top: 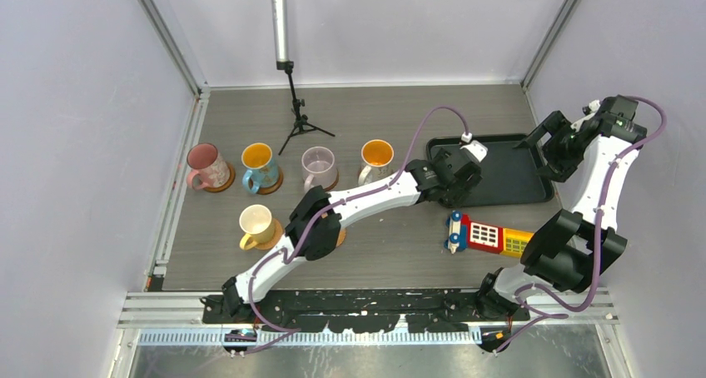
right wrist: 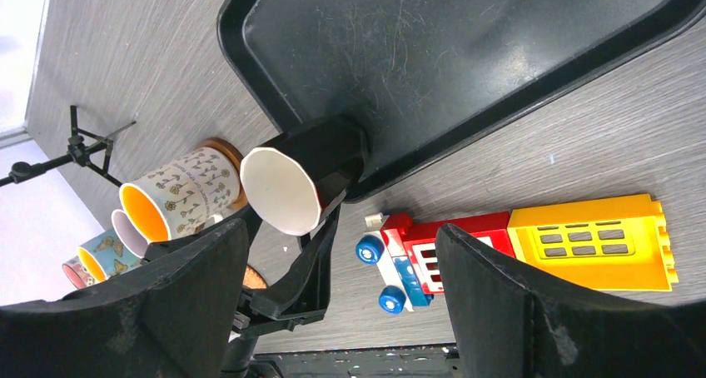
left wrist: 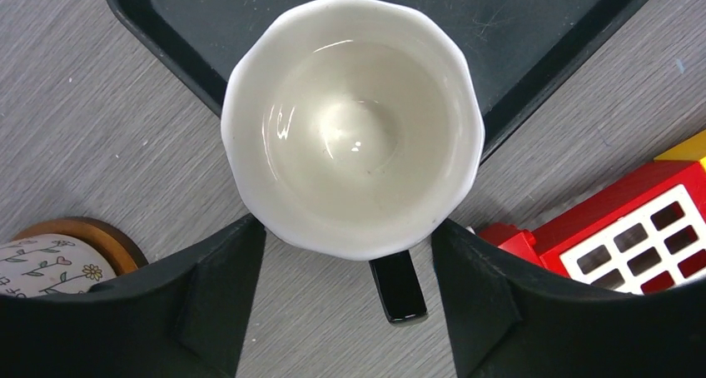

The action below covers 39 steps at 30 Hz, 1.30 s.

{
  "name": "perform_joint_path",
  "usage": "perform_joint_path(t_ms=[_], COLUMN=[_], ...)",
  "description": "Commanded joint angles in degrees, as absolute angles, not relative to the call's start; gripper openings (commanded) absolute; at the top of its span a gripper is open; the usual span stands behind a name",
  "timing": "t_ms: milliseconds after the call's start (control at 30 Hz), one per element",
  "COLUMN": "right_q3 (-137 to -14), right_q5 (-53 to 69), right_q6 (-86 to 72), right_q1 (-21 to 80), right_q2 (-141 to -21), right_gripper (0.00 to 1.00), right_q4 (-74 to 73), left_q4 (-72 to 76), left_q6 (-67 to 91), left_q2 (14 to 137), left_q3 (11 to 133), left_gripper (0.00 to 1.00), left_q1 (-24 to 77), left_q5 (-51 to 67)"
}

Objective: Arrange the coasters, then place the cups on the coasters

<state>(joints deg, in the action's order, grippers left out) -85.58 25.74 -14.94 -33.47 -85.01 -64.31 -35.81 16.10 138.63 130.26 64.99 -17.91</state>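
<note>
The black cup (left wrist: 354, 128), white inside, stands at the corner of the black tray (left wrist: 183, 12), its handle toward the wrist. My left gripper (left wrist: 343, 221) is around it, and both fingers are closing on its sides. From the right wrist the same cup (right wrist: 279, 191) shows between those fingers. In the top view the left gripper (top: 454, 178) hides it. The pink (top: 204, 163), blue (top: 258, 166), lilac (top: 319, 166), white (top: 376, 157) and yellow (top: 256, 226) cups each stand on a coaster. One bare coaster (top: 340, 238) peeks out under the left arm. My right gripper (top: 549, 149) hangs open over the tray's right end.
A colourful toy vehicle (top: 487, 235) lies on the table just in front of the tray (top: 508, 174). A microphone stand (top: 295, 111) rises at the back behind the row of cups. Walls close in the table on three sides.
</note>
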Motion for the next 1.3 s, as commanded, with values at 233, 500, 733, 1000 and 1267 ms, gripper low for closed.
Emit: perform_joint_path(t_ms=[233,500,733,1000,1267], right_q3=[-85.3,-84.4,-84.3,-83.6,-83.7], right_q5=[27.3,27.6,28.1,29.0,29.3], right_q6=[-15.0,-15.2,-15.5,-15.7,-15.2], right_q1=[-34.1,-34.4,-34.4,-34.4,-34.4], right_q2=[-84.4,-83.9,-83.7,-83.3,-83.1], right_gripper=[0.87,0.86,0.85,0.85,0.85], right_q4=[-63.8,-63.9,-63.9,-63.9,-63.7], left_q4=[-34.9,-34.4,-33.2,-27.4,-18.9], left_q6=[16.5,16.0,13.6,8.8,6.9], left_q2=[139.7,140.1,139.0,134.9,127.3], left_q3=[131.2,131.6,132.5,131.9,126.2], left_gripper=[0.61,0.40,0.09,0.00,0.00], left_q1=[63.6,63.4,63.4,63.4,63.3], left_q5=[-14.6,-14.5,-15.0,-13.6,-10.8])
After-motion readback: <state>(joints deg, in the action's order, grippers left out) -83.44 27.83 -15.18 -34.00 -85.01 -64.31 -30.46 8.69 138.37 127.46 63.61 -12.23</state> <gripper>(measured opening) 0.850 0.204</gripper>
